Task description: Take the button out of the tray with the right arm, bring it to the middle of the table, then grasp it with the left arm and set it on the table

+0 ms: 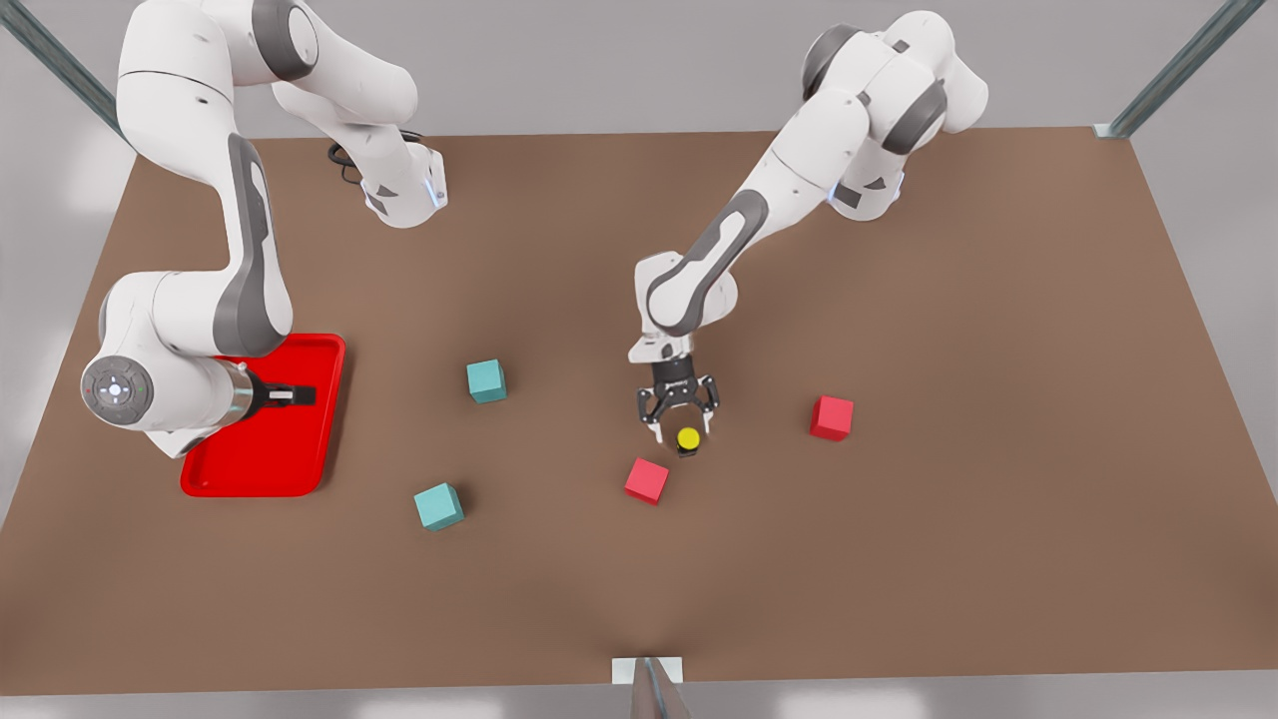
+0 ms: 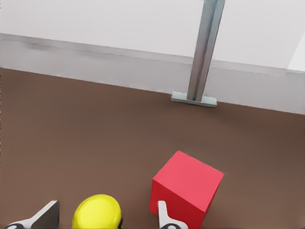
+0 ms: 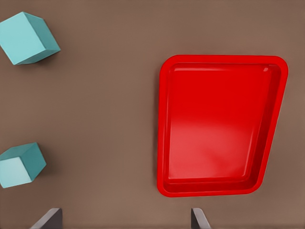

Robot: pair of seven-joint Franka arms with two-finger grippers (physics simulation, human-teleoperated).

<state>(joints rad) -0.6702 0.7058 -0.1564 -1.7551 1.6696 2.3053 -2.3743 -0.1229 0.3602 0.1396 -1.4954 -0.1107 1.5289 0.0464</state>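
Right now, my notes:

Button: the button [image 1: 688, 438] sits near mid-surface, between two red cubes, the near red cube [image 1: 647, 480] just beside it toward the front view's left and the far red cube [image 1: 831, 417] well apart to the right. I can't tell for sure whether its black base touches the surface or hangs just above it.

Key relation: the button lies directly between the left gripper's [image 1: 679, 429] fingers, yellow cap at fingertip level. In the left wrist view the cap [image 2: 97, 213] sits between the two fingertips [image 2: 45, 214], a gap showing on each side. It is round, so no long axis to line up.

Left jaws: spread, flanking the button, not pinching it as far as I see.

Left arm pose: reaching from the front view's upper right, forearm angled down, wrist pointing straight down over the button.

Right gripper: the right gripper [image 1: 290, 395] hangs over the tray [image 1: 300, 469], at the front view's left. Jaws released, holding nothing. This arm waits.

Tray: nothing lies in it in the right wrist view [image 3: 164, 143]; two teal cubes [image 3: 26, 38] lie beside it.

Nearer arm: left, by far.

Stage, my read: button already out of the tray and at the middle; the left arm's grasp or release is the step in hand.

Risk: the near red cube crowds one finger [image 2: 162, 212].
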